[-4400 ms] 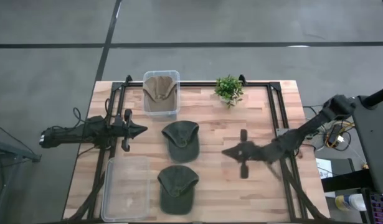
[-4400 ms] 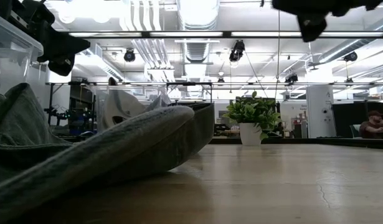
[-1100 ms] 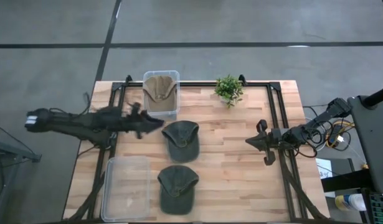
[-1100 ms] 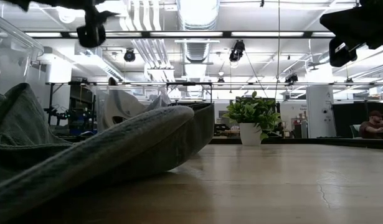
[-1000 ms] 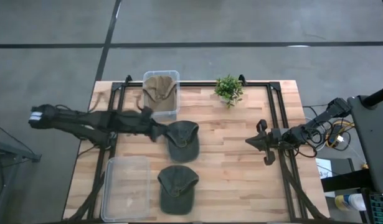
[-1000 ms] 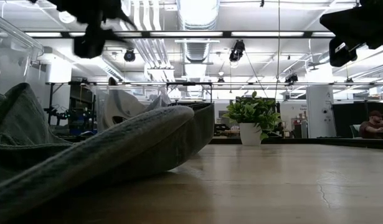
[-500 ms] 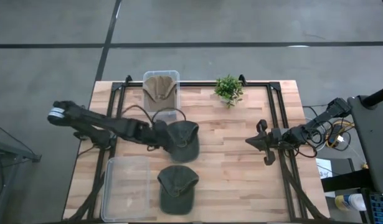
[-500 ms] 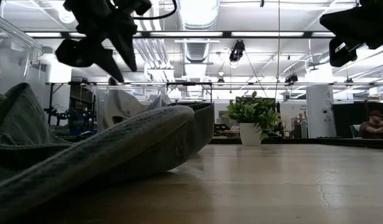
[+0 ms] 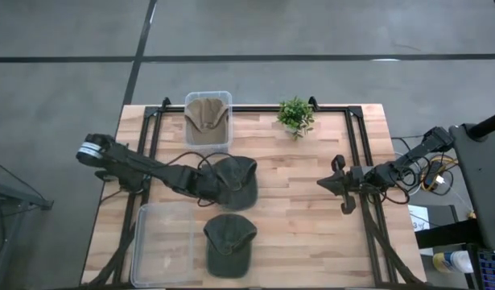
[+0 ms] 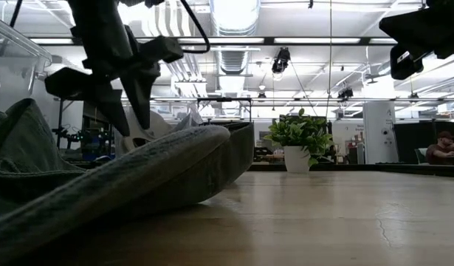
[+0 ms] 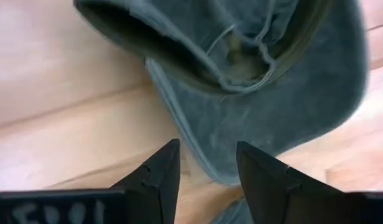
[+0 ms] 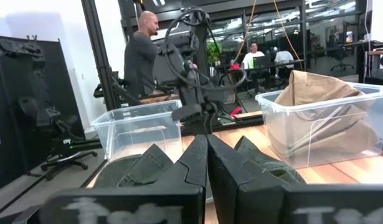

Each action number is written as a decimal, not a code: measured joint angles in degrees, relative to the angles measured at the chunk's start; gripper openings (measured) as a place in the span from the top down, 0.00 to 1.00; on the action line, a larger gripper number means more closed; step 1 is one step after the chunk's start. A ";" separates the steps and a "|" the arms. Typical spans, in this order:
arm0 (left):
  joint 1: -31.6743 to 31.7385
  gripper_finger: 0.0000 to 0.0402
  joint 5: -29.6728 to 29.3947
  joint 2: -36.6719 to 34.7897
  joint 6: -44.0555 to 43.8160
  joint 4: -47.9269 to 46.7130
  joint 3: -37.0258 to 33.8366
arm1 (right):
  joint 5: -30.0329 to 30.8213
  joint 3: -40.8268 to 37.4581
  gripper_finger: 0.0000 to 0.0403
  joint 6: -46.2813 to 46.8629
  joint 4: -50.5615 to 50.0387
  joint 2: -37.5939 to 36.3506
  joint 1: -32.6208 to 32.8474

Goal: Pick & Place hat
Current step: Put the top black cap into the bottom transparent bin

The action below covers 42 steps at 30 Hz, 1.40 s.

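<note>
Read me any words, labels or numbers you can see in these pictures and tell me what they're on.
White lettering on the left pincer body: cut off and blurred, unreadable.
White lettering on the right pincer body: cut off and blurred, unreadable.
Hats, bins, plant, table: no text visible.

Dark olive-green hat (image 9: 236, 180) at desk centre; faded grey-green weave with paler stitching in left wrist view. Second hat (image 9: 228, 242), same dark green, near the front edge. Tan, khaki-brown hat (image 9: 207, 118) inside a clear colourless bin (image 9: 191, 101) at the back edge. Another clear, faintly frosted bin (image 9: 147, 246) at the front-left corner. Bright green potted plant (image 9: 295, 114), white pot in low view. Desk (image 9: 311, 234) pale blond wood, striped in planks, black metal frame. Left gripper (image 9: 217, 186) and right gripper (image 9: 324, 184) matt black. Floor (image 9: 62, 72) grey, dark seam lines.
</note>
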 joint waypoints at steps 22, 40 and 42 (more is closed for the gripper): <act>1.75 0.63 -0.49 8.21 -4.50 0.93 -0.02 | -0.02 0.00 0.98 0.00 -0.42 0.03 0.00; 2.73 0.99 0.47 3.54 -2.95 1.11 0.31 | -0.02 0.00 0.98 0.00 -0.79 0.03 0.00; 2.11 0.99 0.57 2.33 -2.28 1.35 1.08 | 0.00 0.00 0.98 0.00 -0.81 0.03 0.00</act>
